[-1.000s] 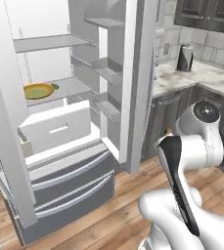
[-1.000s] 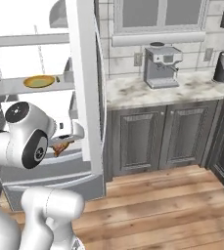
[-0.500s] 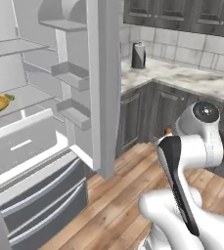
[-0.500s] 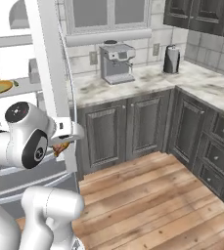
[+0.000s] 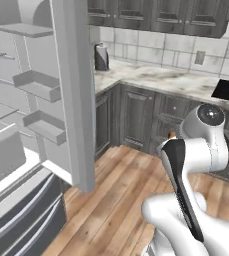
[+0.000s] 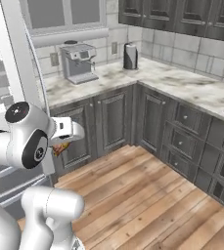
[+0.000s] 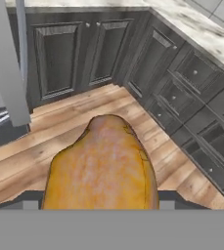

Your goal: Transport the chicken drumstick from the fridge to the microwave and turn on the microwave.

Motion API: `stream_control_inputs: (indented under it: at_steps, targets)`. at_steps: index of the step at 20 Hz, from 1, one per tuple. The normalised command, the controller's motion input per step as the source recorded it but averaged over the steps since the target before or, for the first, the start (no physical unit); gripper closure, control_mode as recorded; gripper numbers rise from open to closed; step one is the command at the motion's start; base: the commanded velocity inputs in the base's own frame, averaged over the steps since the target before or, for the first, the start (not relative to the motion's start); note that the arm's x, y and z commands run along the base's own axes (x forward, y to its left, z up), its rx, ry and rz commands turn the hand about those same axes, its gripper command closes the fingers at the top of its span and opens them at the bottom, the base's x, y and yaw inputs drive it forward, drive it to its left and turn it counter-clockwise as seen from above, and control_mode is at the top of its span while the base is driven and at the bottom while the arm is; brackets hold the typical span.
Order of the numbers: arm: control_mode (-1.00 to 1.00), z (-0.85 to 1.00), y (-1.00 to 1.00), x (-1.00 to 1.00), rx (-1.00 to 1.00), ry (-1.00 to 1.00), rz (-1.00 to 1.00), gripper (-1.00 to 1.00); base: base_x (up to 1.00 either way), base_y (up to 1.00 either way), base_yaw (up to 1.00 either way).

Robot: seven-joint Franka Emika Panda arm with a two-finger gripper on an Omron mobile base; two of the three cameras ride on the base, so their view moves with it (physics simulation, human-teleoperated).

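While our gripper (image 6: pixel 60 146) clamps the chicken drumstick (image 7: pixel 101 168) with the fridge (image 5: pixel 31 135) at left, we carry it level, avoiding jolts.

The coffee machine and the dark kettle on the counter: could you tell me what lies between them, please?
Only bare marble counter lies between the coffee machine and the kettle, with a wall outlet on the tiles behind, in the right base view.

arm: folding back on itself over the base, elbow joint standing high, forearm tucking in close to the body | wrist: pointing forward and down | gripper (image 6: pixel 59 146): sitting low beside the elbow, jaws closing around the chicken drumstick (image 7: pixel 101 168), which is bulging out between them
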Motion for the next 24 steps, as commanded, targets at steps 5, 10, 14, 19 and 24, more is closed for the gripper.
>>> stream_control_inputs:
  at_steps: [5, 10, 14, 19, 24]
  targets:
    - [1.0, 0.0, 0.0, 0.0, 0.0, 0.0, 0.0, 1.0, 0.25, -0.02, -0.36]
    - [1.0, 0.0, 0.0, 0.0, 0.0, 0.0, 0.0, 1.0, 0.3, -0.04, -0.35]
    - [1.0, 0.0, 0.0, 0.0, 0.0, 0.0, 0.0, 1.0, 0.26, -0.09, -0.33]
    - [1.0, 0.0, 0.0, 0.0, 0.0, 0.0, 0.0, 1.0, 0.3, -0.07, -0.33]
    - [1.0, 0.0, 0.0, 0.0, 0.0, 0.0, 0.0, 1.0, 0.35, -0.03, -0.34]
